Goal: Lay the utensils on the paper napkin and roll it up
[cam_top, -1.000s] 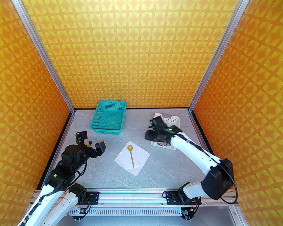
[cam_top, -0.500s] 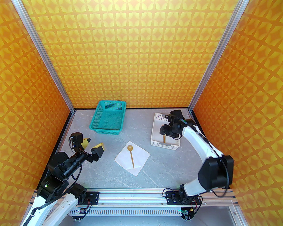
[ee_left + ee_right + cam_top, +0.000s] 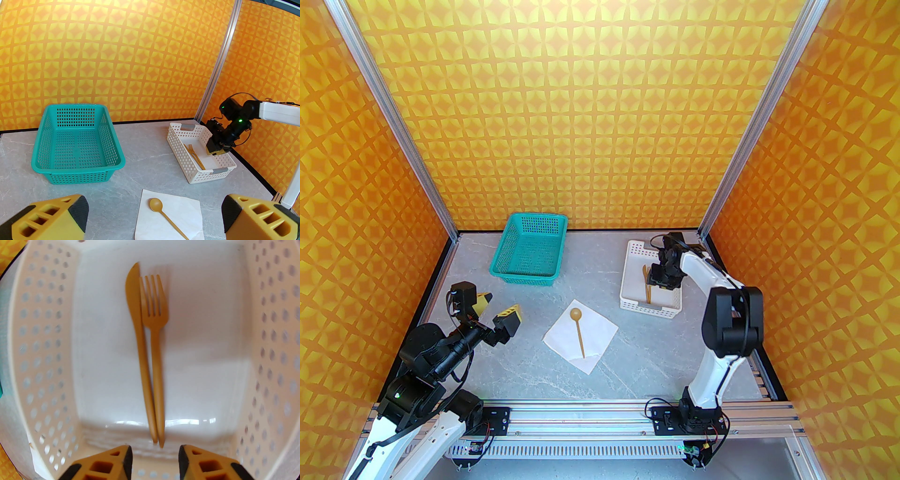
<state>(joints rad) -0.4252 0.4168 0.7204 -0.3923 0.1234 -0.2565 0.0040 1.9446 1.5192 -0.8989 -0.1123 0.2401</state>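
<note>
The paper napkin (image 3: 600,330) (image 3: 187,211) lay flat near the middle of the table (image 3: 656,347), turned so its corners pointed away from and toward me. The spoon (image 3: 579,330) (image 3: 164,214) rested on it, bowl by the far corner, handle running toward the near corner, all inside the napkin's edges. I had bare tabletop on every side of the napkin, with the widest stretch to its right and toward the near rail.

Left of the napkin, well apart from its left corner, my left gripper (image 3: 494,309) (image 3: 153,212) hung with its jaws spread wide and nothing in them.

Beyond the napkin to the right stood the white basket (image 3: 628,281) (image 3: 180,150) (image 3: 42,345). The fork (image 3: 154,333) (image 3: 192,152) lay on its floor, touching a knife (image 3: 138,333) along the handles, tines and blade tip pointing away from the napkin. My right gripper (image 3: 658,279) (image 3: 155,452) was down inside the basket walls, jaws apart and gripping nothing, with both handle ends just ahead of the gap.

Beyond the napkin to the left sat the teal basket (image 3: 499,260) (image 3: 42,140), with clear table between them.
</note>
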